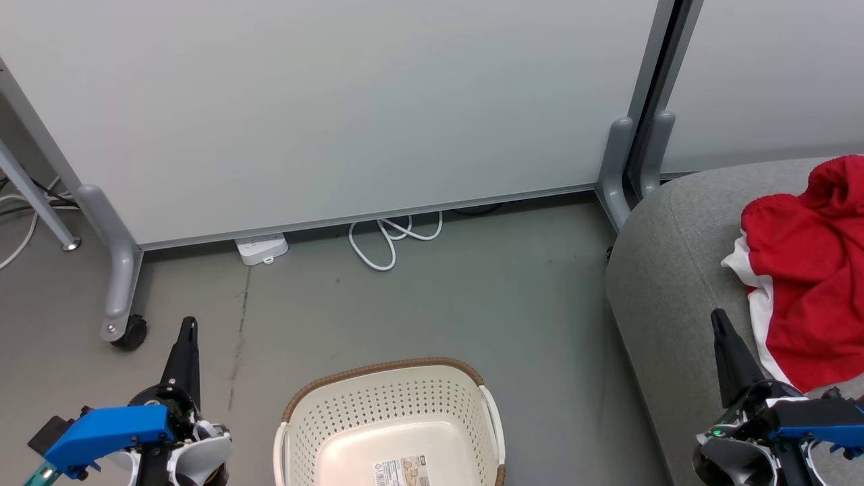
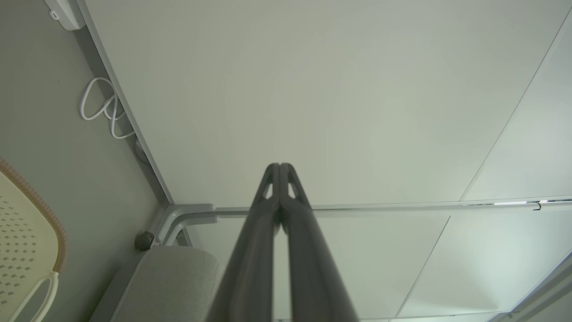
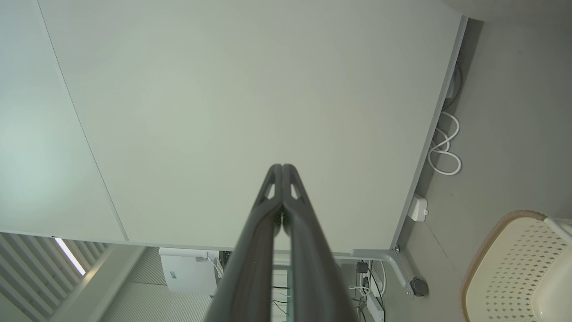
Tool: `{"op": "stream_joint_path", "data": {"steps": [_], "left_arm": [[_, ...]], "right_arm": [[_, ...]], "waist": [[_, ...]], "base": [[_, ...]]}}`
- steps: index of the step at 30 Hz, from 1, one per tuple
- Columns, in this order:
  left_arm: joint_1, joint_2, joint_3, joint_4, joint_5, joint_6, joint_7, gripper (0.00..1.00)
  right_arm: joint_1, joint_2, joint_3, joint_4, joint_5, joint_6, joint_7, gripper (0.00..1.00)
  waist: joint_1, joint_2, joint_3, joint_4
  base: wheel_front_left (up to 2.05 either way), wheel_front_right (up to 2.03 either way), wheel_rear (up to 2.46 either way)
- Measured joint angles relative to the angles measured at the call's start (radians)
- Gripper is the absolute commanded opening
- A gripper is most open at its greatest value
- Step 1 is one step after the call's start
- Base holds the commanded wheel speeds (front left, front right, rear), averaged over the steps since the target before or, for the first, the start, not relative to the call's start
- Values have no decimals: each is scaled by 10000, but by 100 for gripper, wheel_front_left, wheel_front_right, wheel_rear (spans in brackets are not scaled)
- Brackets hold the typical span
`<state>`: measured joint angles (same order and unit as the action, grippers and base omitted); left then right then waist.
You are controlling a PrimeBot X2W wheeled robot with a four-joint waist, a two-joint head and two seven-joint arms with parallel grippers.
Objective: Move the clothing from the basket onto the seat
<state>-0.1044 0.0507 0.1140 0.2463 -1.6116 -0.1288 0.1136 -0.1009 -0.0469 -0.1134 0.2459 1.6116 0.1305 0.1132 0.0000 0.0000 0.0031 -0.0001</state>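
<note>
Head view, from the left across: the left gripper (image 1: 190, 325) is held level, high over the grey floor (image 1: 472, 304), its two dark fingers pressed together into one point and holding nothing; just beyond it a black caster (image 1: 129, 332) carries the leg of a pale partition panel (image 1: 337, 101) that runs along the back. Under the panel's lower edge lie a white power strip (image 1: 262, 248) and, to its right, a looped white cable (image 1: 391, 241). At the bottom middle the basket (image 1: 385, 368) sits on the floor, cream and perforated with a brown rim and white handles; its pale bottom and a printed label (image 1: 401, 469) show (the near part is cut off by the picture's edge). Well to the right is the seat (image 1: 665, 270), a rounded grey cushion; the clothing (image 1: 810, 270) lies on top of it in a crumpled red heap with a white panel along its left side, apart from the basket. The right gripper (image 1: 718, 317) rises at the lower right over the seat's front, just beside the heap's white edge; whether it touches the fabric I cannot tell.

Left wrist view: fingers shut tip to tip before the panel, basket rim at the far left. Right wrist view: the same closed pair, empty, with the basket at the lower right.
</note>
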Motion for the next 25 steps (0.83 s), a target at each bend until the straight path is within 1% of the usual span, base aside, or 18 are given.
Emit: {"op": "stream_joint_path", "data": {"steps": [25], "left_arm": [[0, 0, 0, 0, -2, 0, 0, 0]], "right_arm": [[-1, -2, 0, -2, 0, 0, 0, 0]], "waist": [[0, 0, 0, 0]], "base": [[0, 0, 0]]}}
